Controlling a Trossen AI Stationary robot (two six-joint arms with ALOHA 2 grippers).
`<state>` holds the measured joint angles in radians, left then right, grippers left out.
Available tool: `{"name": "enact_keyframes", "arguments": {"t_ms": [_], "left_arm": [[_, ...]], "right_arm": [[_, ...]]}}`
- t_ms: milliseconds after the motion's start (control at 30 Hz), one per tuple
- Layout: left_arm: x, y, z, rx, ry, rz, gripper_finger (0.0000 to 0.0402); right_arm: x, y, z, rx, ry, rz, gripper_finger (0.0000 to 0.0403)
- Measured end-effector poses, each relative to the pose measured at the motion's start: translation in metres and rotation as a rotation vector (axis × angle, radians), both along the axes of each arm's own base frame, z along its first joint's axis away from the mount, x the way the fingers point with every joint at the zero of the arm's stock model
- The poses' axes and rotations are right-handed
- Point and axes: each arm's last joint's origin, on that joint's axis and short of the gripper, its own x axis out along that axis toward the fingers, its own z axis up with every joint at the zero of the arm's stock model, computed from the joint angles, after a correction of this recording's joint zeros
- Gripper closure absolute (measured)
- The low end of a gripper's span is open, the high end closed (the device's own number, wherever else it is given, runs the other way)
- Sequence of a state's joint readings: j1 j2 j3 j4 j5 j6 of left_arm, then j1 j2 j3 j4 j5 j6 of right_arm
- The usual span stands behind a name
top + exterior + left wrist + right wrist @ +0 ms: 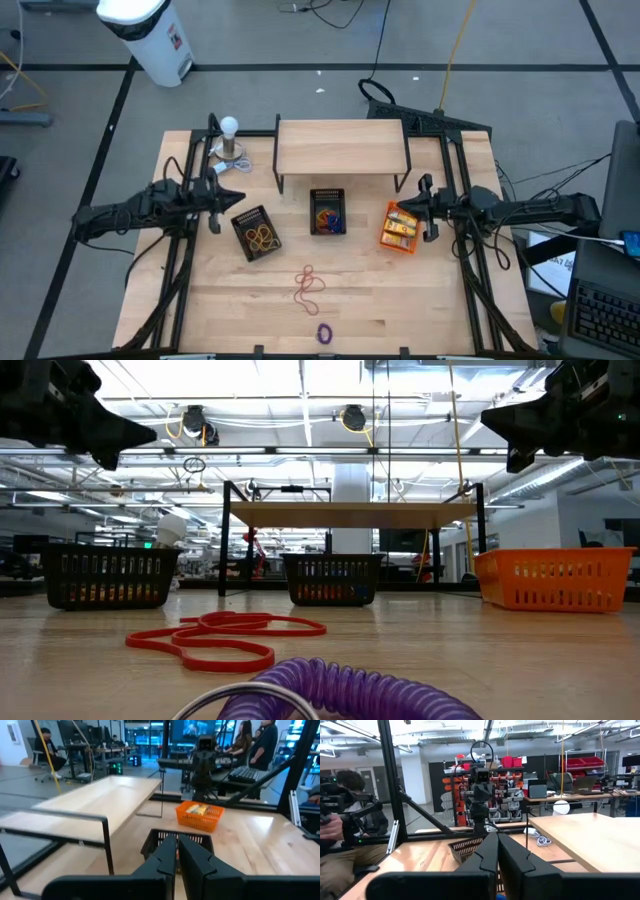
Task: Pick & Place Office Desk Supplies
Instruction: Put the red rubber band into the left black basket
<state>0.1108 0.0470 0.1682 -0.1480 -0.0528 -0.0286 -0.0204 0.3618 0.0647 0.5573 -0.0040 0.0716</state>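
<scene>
With jaws together and empty, the left gripper and right gripper hover mid-frame beside the bins, apparently waiting, while the thin red rubber bands and coiled purple ring lie loose on the tabletop at lower centre.

Robotics lab or open workshop: exposed ceiling ducts, concrete floor with taped lines, benches with monitors, red parts bins, seated people
</scene>
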Motion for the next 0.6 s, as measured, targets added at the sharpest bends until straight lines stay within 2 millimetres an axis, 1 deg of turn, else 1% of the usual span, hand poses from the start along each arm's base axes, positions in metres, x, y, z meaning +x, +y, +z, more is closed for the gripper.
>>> {"name": "enact_keyframes", "arguments": {"t_ms": [267, 467, 600], "left_arm": [[0.009, 0.001, -0.026, -0.037, -0.05, -0.001, 0.0382], [0.011, 0.001, -0.033, -0.028, -0.033, 0.0, 0.0382], [0.011, 0.001, -0.034, -0.019, -0.028, 0.0, 0.0382]], "right_arm": [[0.0, 0.0, 0.0, -0.005, 0.001, -0.001, 0.0399], [0.0, 0.0, -0.001, -0.005, 0.015, -0.001, 0.0399], [0.0, 0.0, -0.002, -0.004, 0.016, -0.004, 0.0399]]}}
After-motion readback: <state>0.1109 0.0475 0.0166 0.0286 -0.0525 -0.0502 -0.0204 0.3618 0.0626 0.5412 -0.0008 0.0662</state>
